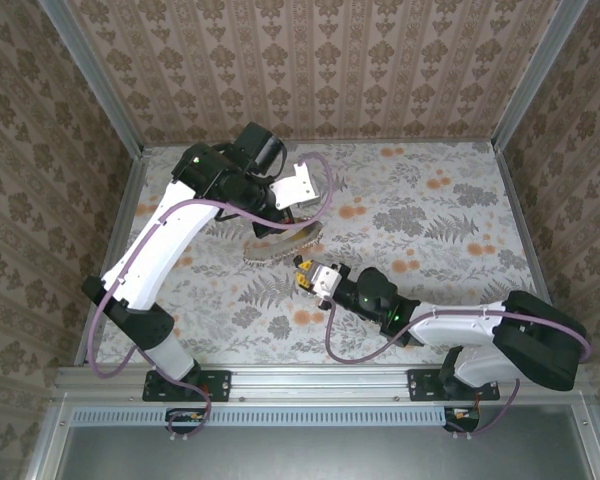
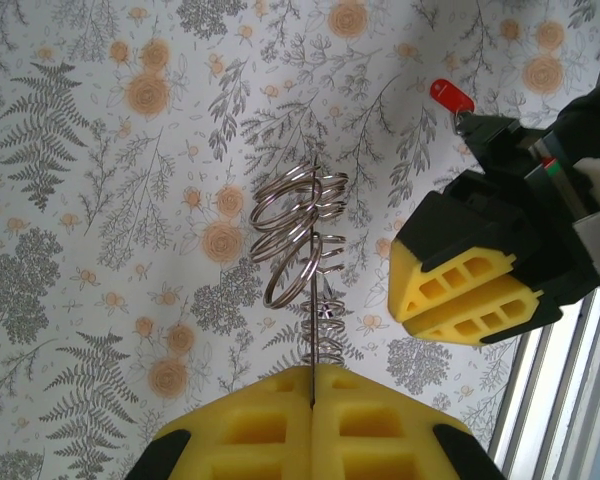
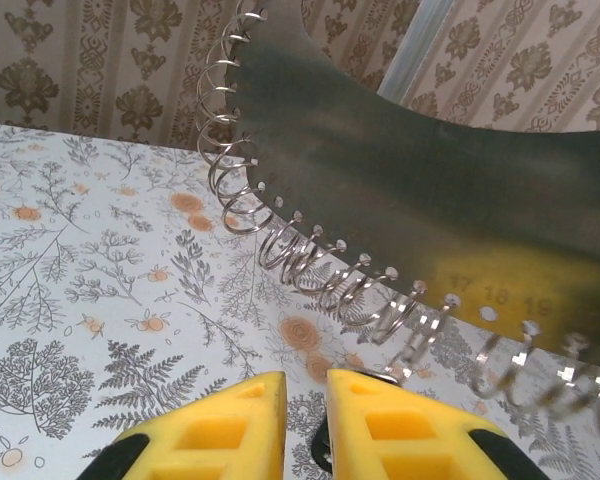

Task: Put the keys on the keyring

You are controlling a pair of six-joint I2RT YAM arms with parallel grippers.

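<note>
A thin dark metal plate (image 3: 450, 190) carries a row of several silvery keyring loops (image 3: 310, 265) threaded through holes along its edge. My left gripper (image 2: 312, 378) is shut on this plate, seen edge-on with the loops (image 2: 295, 235) coiled round it. It holds the plate (image 1: 280, 246) above the table. My right gripper (image 3: 305, 388) sits just below the loops, its yellow fingers a narrow gap apart. A small dark round thing (image 3: 323, 452) shows beyond the fingers, partly hidden by the right-hand one; I cannot tell if it is a key. A red-headed key (image 2: 450, 97) shows beside the right gripper (image 2: 460, 298).
The table wears a white cloth (image 1: 430, 220) printed with ferns and orange flowers. Patterned walls (image 1: 310, 60) in metal frames close it in at the back and both sides. The right arm (image 1: 450, 325) stretches across the near right part of the table.
</note>
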